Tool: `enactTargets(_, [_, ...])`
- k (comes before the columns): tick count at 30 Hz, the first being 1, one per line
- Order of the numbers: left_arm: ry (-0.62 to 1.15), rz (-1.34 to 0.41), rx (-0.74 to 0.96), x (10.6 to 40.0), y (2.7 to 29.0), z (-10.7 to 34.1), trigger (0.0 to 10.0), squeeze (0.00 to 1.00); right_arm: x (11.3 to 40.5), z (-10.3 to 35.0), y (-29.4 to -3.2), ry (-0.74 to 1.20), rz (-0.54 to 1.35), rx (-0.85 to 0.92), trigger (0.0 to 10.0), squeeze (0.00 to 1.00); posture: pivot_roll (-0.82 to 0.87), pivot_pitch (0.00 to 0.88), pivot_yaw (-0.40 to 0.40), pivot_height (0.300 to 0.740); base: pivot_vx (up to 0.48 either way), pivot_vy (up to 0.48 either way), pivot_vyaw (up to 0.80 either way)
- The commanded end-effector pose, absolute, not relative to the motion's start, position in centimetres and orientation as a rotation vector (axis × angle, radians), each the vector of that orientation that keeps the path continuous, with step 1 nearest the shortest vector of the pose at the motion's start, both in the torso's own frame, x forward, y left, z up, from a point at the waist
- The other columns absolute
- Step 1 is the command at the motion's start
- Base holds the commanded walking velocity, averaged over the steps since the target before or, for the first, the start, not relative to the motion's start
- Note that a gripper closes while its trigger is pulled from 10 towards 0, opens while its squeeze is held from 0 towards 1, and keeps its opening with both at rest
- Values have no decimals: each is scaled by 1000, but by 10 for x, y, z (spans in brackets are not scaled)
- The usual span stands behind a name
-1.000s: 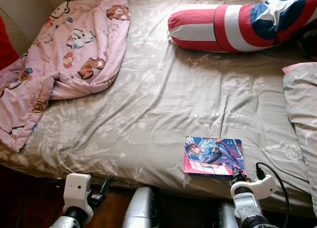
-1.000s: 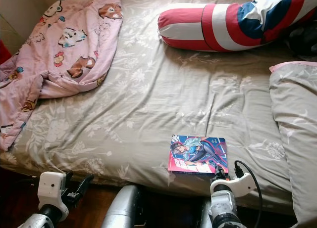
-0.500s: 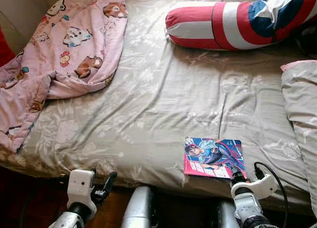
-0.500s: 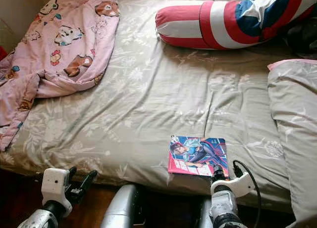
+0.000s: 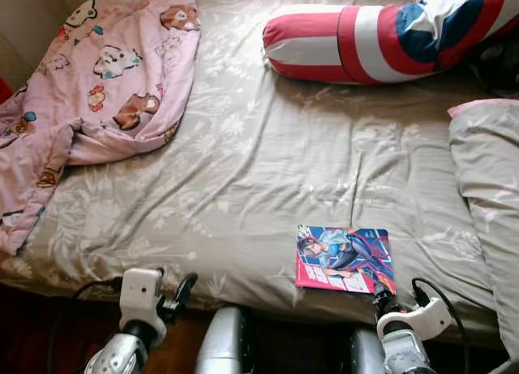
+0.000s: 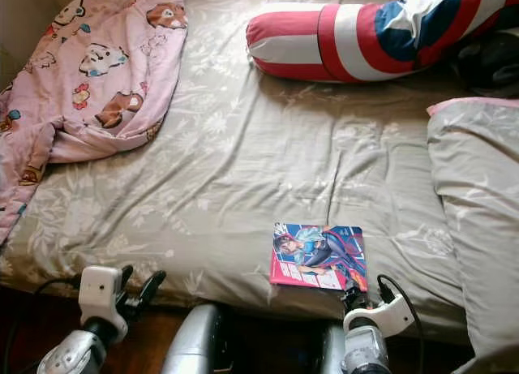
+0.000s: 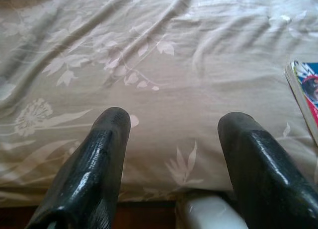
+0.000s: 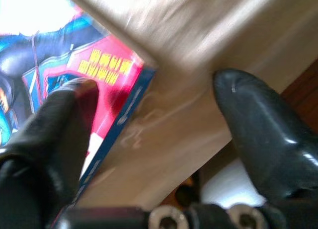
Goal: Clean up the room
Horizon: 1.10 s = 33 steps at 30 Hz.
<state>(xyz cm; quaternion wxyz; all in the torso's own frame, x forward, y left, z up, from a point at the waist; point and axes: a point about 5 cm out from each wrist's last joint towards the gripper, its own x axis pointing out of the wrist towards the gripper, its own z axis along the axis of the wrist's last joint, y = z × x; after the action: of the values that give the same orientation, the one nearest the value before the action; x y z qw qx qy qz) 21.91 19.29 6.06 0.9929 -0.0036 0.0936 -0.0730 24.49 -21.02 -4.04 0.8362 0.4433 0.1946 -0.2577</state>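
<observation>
Your two head eyes look forward and steeply down from the foot edge of the bed [image 5: 243,163], taking in the same sheet, the pink blanket [image 5: 97,90] far left and the striped bolster [image 5: 381,33] at the far end. Your left wrist camera sits low and close, looking along its fingers [image 7: 94,164] across the sheet. Your right wrist camera is closer still, at the comic book [image 8: 44,65] on the bed's near edge; both eyes share it [image 6: 318,256].
</observation>
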Motion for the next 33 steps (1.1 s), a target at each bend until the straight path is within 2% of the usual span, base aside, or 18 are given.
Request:
enactTargets(1, [213,-126,6,217,196,53,10000,0,237,-43,-218,392,-597,923,10000,871,234,150,70,633,0,0,0])
enactTargets(2, [208,-126,4,220,195,53,10000,0,239,-40,-223,359,-599,908,10000,0,227,143,67,633,0,0,0])
enactTargets(5, [199,-125,0,225,194,53,10000,0,242,-34,-230,304,-589,880,10000,0,217,132,61,633,0,0,0])
enactTargets(7, [187,-119,-10,231,193,52,10000,0,245,-25,-237,234,-522,800,10000,0,192,107,47,633,0,0,0])
enactTargets(12, [182,-110,-19,237,192,49,10000,0,246,-17,-239,198,-447,661,10000,0,171,81,34,633,0,0,0])
enactTargets(13, [180,-101,-28,240,192,47,10000,0,248,-13,-236,193,-388,548,10000,0,162,75,29,633,0,0,0])
enactTargets(19, [175,-85,-55,249,189,43,10000,0,261,3,-220,142,-186,382,10000,0,138,66,16,633,0,0,0])
enactTargets(24, [197,-57,-92,252,190,34,10000,0,265,2,-211,185,-110,349,10000,0,124,56,4,633,0,0,0])
enactTargets(28, [263,-24,-136,253,193,17,10000,0,260,-8,-201,251,-57,340,10000,0,134,38,-6,653,0,0,0])
enactTargets(33, [379,-6,-175,249,200,-6,10000,0,244,-30,-201,387,-148,418,10000,0,138,14,-8,683,0,0,0])
